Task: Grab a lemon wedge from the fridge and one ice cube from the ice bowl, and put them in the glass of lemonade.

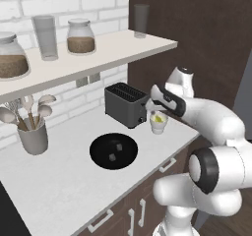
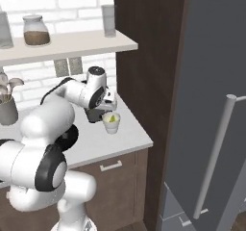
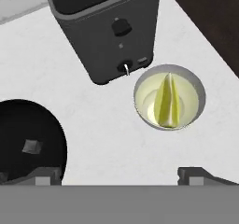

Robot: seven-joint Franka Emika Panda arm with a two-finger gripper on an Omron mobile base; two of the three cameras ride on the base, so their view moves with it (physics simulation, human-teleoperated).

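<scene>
Lemon wedge [image 3: 168, 101] already sits in the glass of lemonade [image 3: 169, 97], so the wide-open, empty gripper [image 3: 119, 174] must reach the ice bowl [image 3: 28, 143] beside that glass.

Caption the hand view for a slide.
Open gripper above the counter; lemon wedge sits in the glass of lemonade.
</scene>
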